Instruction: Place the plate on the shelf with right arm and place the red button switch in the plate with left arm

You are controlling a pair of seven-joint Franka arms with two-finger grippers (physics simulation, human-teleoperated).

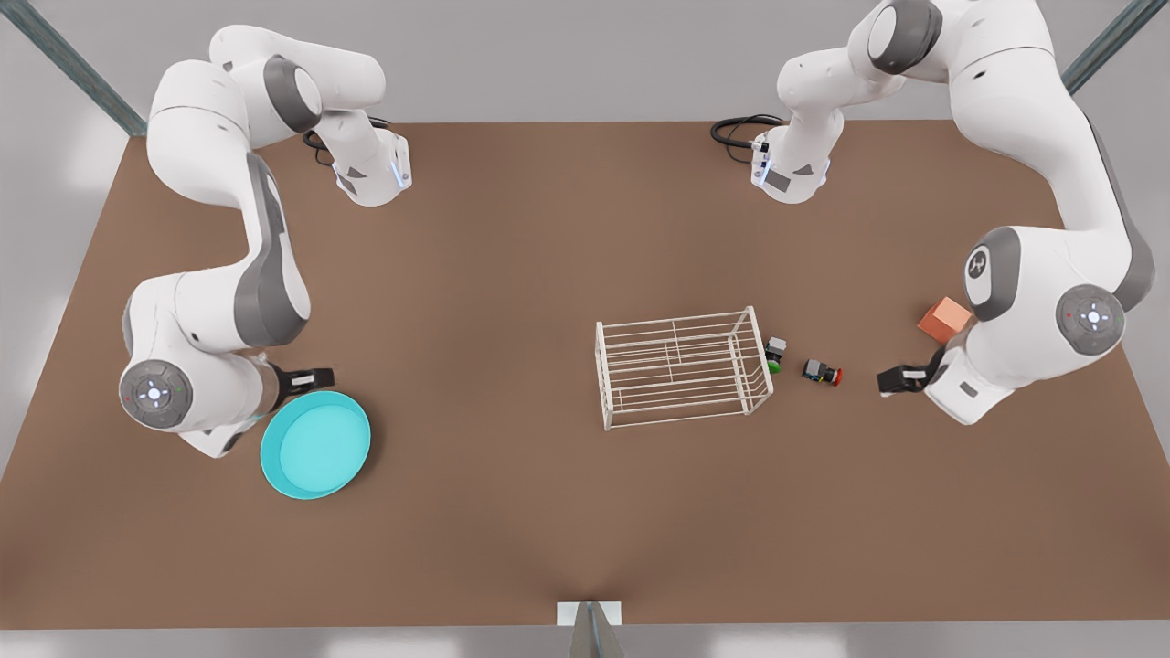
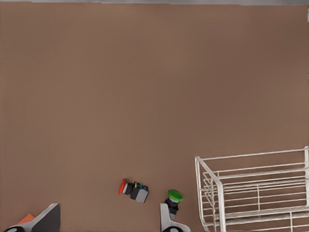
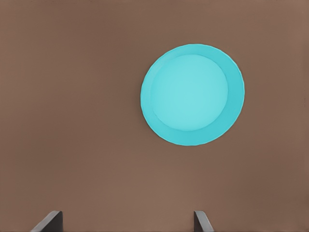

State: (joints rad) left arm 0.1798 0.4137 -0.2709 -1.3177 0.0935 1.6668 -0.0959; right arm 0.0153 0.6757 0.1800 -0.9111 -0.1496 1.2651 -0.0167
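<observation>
The plate (image 1: 315,445) lies flat on the bench (image 1: 512,274), so its rim is best pinched by the open, empty right end effector (image 1: 311,376) while the open left end effector (image 1: 894,379) waits near the red button switch (image 1: 822,371).

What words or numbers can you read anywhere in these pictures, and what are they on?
No words or numbers can be read.
A small white round emblem on a grey joint cover of the arm at the front view's right: a sign, too small to make out.
The plate, the shelf, the red button switch, the green button switch and the orange cube show no writing.
</observation>
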